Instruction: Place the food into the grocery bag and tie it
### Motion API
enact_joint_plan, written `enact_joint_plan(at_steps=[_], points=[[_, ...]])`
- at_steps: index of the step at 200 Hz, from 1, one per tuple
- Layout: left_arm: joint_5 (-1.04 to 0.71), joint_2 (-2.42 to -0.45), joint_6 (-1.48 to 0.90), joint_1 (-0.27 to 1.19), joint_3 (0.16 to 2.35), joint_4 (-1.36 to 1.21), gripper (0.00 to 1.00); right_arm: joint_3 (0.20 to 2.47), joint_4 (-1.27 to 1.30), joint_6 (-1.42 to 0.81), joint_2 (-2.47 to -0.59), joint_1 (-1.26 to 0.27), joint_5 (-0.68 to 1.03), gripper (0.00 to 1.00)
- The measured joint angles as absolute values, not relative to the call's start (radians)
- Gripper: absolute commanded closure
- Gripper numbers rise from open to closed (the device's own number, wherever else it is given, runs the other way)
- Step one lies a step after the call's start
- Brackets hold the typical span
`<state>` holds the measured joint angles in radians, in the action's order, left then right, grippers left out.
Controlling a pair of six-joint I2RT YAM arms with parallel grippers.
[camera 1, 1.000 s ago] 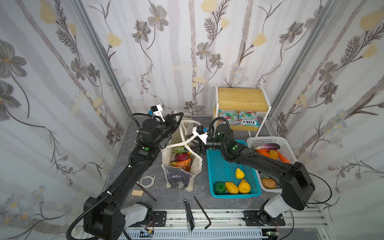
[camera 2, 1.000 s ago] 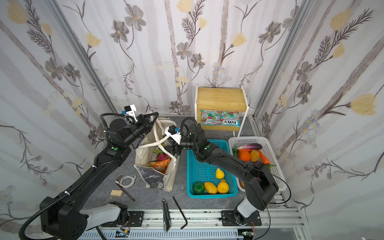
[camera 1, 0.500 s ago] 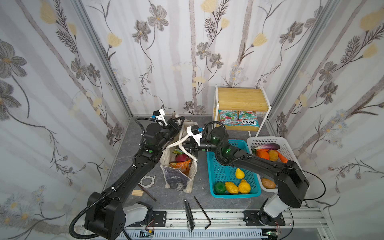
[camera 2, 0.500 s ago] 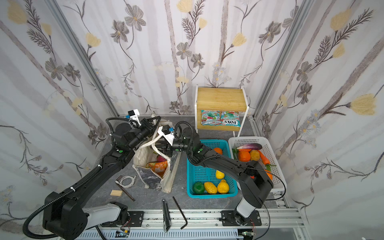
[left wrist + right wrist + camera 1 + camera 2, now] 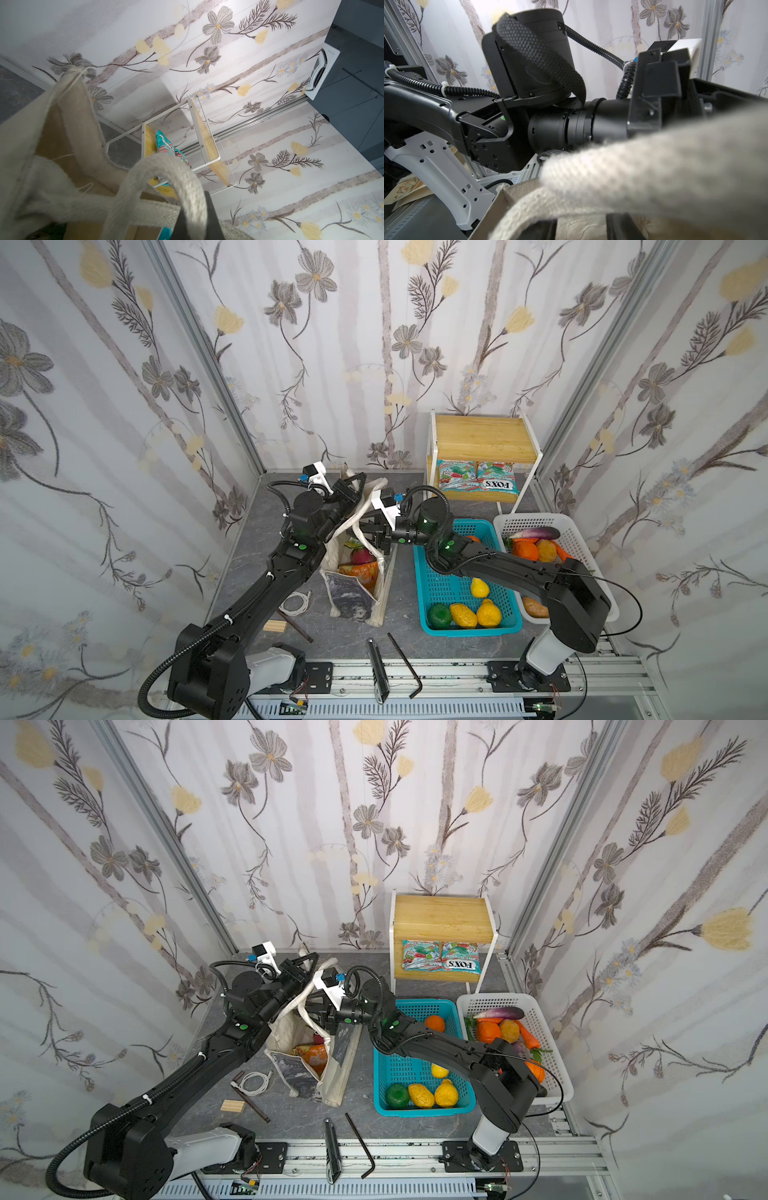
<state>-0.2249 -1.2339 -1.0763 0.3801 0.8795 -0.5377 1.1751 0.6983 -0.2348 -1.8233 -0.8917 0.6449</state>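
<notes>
The grocery bag [image 5: 351, 602] [image 5: 298, 1073] stands open on the grey tabletop [image 5: 257, 539], left of the middle and about halfway between the far and near edges, just beside the teal basket [image 5: 420, 593]. Its dark printed panel faces the near edge. Inside it, in both top views, lie a magenta dragon fruit [image 5: 360, 556] [image 5: 318, 1039] and an orange snack packet [image 5: 362, 572] [image 5: 313, 1052]. A green-yellow packet [image 5: 351, 544] shows behind them toward the far wall of the bag. The left gripper [image 5: 360, 481] [image 5: 309, 961] sits above the bag's far rim, clenched on a cream loop handle [image 5: 353, 516] [image 5: 299, 998]. In the left wrist view that handle [image 5: 166, 176] arches over a dark finger [image 5: 213, 220], with the bag's cream wall [image 5: 52, 124] just beside it. The right gripper [image 5: 369, 531] [image 5: 319, 1011] reaches across from the right to the bag's mouth, close to the left gripper. In the right wrist view a handle strap [image 5: 654, 166] lies across the front of its fingers [image 5: 623, 227], which stand somewhat apart, and I cannot tell whether they pinch it. To the right, the teal basket holds yellow and green fruits, and a white basket [image 5: 582, 539] beside it holds more produce. A wooden shelf [image 5: 482, 439] at the far edge carries the FOX'S packets [image 5: 494, 482]. A white cable [image 5: 293, 602] and a small wooden block [image 5: 274, 625] lie near the left arm.
</notes>
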Motion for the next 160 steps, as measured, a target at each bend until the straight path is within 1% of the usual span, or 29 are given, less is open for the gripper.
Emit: enact_joint_plan(at_steps=[9, 19, 41, 80, 116, 135, 160], points=[[-0.225, -1.241, -1.076, 0.381, 0.878, -0.544, 1.00, 1.175, 0.699, -0.237, -1.826, -0.896, 0.637, 0.49], [-0.224, -1.246, -1.075, 0.382, 0.875, -0.551, 1.00, 1.175, 0.699, -0.246, -1.826, -0.899, 0.629, 0.49], [-0.221, -1.249, -1.072, 0.382, 0.870, -0.564, 1.00, 1.170, 0.714, -0.251, -1.826, -0.904, 0.625, 0.58], [-0.202, -1.274, -1.065, 0.382, 0.870, -0.587, 1.00, 1.175, 0.728, -0.289, -1.840, -0.909, 0.591, 0.58], [-0.152, -1.267, -1.051, 0.384, 0.857, -0.605, 1.00, 1.185, 0.729, -0.303, -1.848, -0.915, 0.561, 0.64], [-0.136, -1.266, -1.050, 0.384, 0.853, -0.609, 1.00, 1.185, 0.733, -0.313, -1.853, -0.919, 0.540, 0.70], [-0.122, -1.267, -1.050, 0.384, 0.853, -0.615, 1.00, 1.195, 0.735, -0.330, -1.862, -0.922, 0.517, 0.71]])
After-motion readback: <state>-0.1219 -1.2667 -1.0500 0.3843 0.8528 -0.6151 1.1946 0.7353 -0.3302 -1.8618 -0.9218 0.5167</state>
